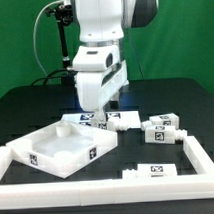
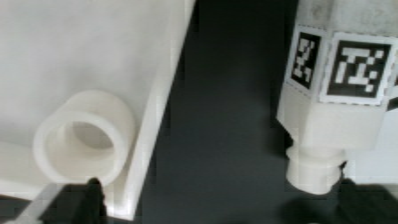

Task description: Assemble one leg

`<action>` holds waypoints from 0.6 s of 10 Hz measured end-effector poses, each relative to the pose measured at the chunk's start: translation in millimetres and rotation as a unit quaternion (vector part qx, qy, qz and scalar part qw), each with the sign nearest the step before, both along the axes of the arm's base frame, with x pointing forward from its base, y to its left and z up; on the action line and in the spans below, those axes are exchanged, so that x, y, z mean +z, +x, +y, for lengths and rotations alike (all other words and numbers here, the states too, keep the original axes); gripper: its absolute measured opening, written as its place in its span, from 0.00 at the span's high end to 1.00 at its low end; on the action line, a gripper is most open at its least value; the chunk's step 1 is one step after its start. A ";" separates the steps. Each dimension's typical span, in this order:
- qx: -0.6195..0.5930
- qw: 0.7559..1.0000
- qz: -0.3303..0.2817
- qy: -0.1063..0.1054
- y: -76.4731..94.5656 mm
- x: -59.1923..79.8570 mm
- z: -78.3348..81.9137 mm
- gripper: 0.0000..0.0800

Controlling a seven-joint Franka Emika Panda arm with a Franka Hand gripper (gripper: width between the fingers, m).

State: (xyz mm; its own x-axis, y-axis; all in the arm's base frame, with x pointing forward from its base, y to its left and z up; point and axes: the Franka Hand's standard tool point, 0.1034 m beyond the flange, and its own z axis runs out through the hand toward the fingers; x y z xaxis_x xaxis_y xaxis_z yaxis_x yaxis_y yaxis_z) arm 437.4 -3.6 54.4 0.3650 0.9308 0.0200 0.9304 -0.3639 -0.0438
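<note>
Wide-open jaws hover low over the black bench (image 2: 222, 100), a tagged white leg (image 2: 338, 100) beneath them, beside the white panel (image 2: 89, 50) with its round socket (image 2: 80, 135).

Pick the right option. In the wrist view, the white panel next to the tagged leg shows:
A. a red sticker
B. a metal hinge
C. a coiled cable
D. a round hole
D: the white panel has a round hole with a pale rim in it. The leg lies apart from it across a strip of black table.
</note>
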 end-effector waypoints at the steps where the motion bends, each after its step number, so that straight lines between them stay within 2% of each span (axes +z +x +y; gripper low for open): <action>1: 0.017 1.000 -0.017 0.000 14.5 5.5 -0.9 0.19; 2: 0.023 1.000 -0.017 0.001 36.9 11.5 1.8 0.19; 3: 0.034 0.999 -0.022 0.002 66.7 19.0 11.5 0.19; 4: 0.040 0.999 -0.028 0.004 89.5 23.8 22.7 0.19; 5: 0.050 0.998 -0.025 0.007 107.6 27.3 35.6 0.19; 6: 0.057 0.998 -0.036 0.010 111.6 23.2 43.7 0.19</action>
State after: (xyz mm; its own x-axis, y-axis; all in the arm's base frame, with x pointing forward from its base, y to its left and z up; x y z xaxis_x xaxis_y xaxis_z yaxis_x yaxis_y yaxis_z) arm 549.0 40.1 77.6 0.2533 0.9655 0.0610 0.9668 -0.2548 0.0187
